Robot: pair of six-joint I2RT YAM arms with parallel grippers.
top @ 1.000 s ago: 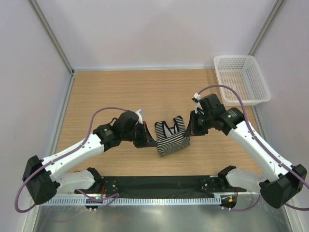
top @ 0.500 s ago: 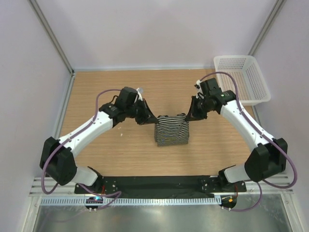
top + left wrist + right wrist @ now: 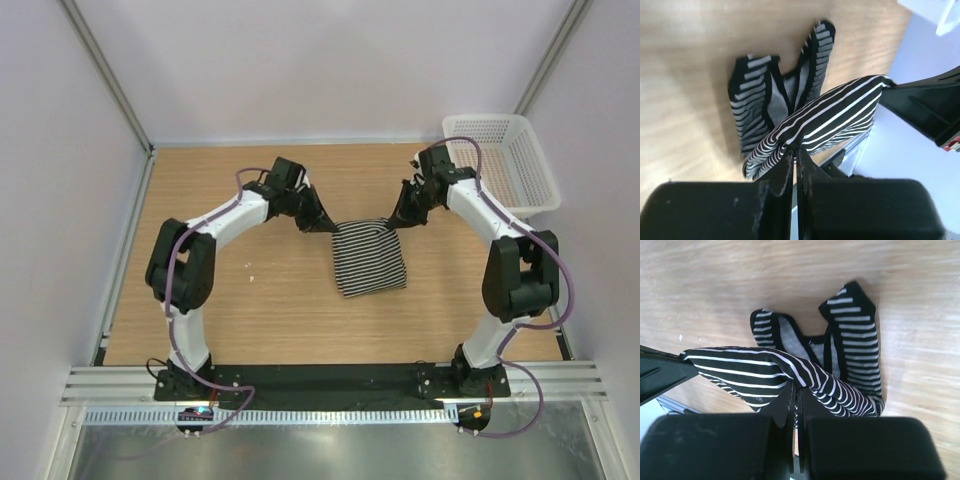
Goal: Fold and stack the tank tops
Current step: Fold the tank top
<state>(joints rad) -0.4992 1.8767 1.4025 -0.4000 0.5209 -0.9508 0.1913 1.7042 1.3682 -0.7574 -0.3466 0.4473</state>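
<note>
One black-and-white striped tank top (image 3: 368, 257) hangs between my two grippers above the middle of the wooden table. My left gripper (image 3: 325, 222) is shut on its left upper corner. My right gripper (image 3: 397, 222) is shut on its right upper corner. In the left wrist view the pinched fabric (image 3: 830, 115) stretches away from the shut fingers (image 3: 785, 167), and the straps (image 3: 760, 100) trail on the wood below. In the right wrist view the fabric (image 3: 765, 370) is pinched between the shut fingers (image 3: 787, 400), with the black-trimmed straps (image 3: 850, 325) resting on the table.
A white plastic mesh basket (image 3: 520, 185) stands at the back right corner of the table (image 3: 220, 290). Metal frame posts rise at the back left and back right. A black rail runs along the near edge.
Both grippers have carried the held edge of the tank top toward the back of the table and lowered it. The cloth now is drawn out longer toward the back.
</note>
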